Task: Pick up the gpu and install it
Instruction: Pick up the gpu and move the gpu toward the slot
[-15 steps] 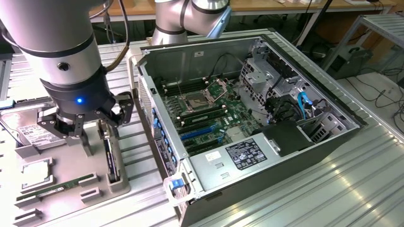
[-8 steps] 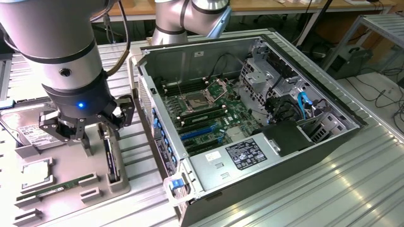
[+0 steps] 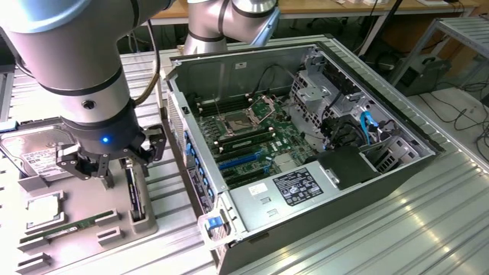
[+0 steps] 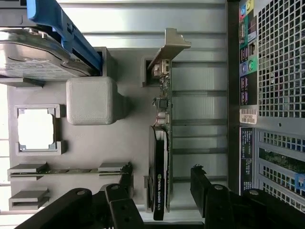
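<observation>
Black tool [image 4: 162, 174] apparently astride upright gpu [image 4: 157, 152]

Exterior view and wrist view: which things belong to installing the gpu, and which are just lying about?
Job in hand:
- gpu, standing on edge in the grey tray
- gripper, open, one finger on either side of the gpu
- open computer case

Lying about:
- hard drive
- memory stick
- square chip

Count on the worktop [image 3: 428, 229]: one gpu [image 4: 159, 157], one hard drive [image 3: 36, 156], one memory stick [image 3: 73, 224], one processor chip [image 3: 44, 207], one grey holder tray [image 4: 95, 138], one open computer case [image 3: 344, 220]. One pincer [image 4: 162, 168].
</observation>
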